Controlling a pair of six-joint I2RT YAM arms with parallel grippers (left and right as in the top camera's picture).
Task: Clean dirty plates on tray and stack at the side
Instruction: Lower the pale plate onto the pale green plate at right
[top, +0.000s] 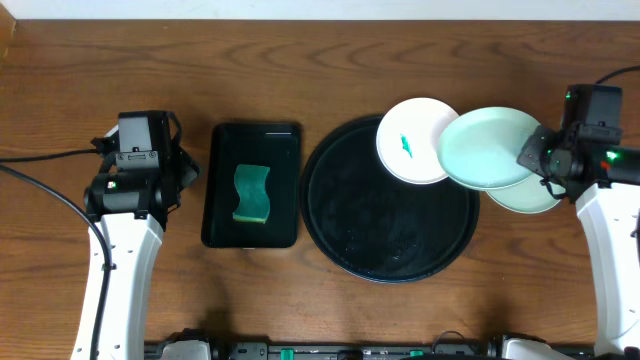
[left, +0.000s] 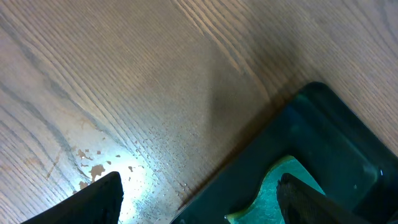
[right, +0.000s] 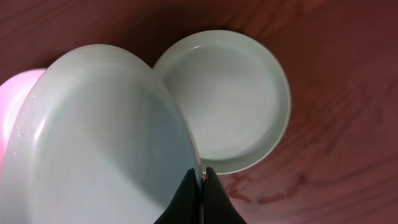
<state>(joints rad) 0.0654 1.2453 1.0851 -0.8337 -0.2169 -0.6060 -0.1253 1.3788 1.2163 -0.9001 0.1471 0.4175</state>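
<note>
The white plate (top: 412, 142), smear at centre, lies on the far rim of the tray (top: 390, 262); the mint plate (top: 488, 148) in the right gripper (top: 530, 155) overlaps its right edge, above a second mint plate (top: 535, 198) on the table (top: 300, 300), so a swing could knock it. The left gripper (left: 199, 199) hangs wide open, empty, by the sponge (left: 273, 186). Fingers (right: 186, 199) clench only the mint plate's thin rim; its clean, smooth face could slip out.

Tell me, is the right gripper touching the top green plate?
Touching. The right wrist view shows the right gripper pinching the top green plate by its rim.
</note>
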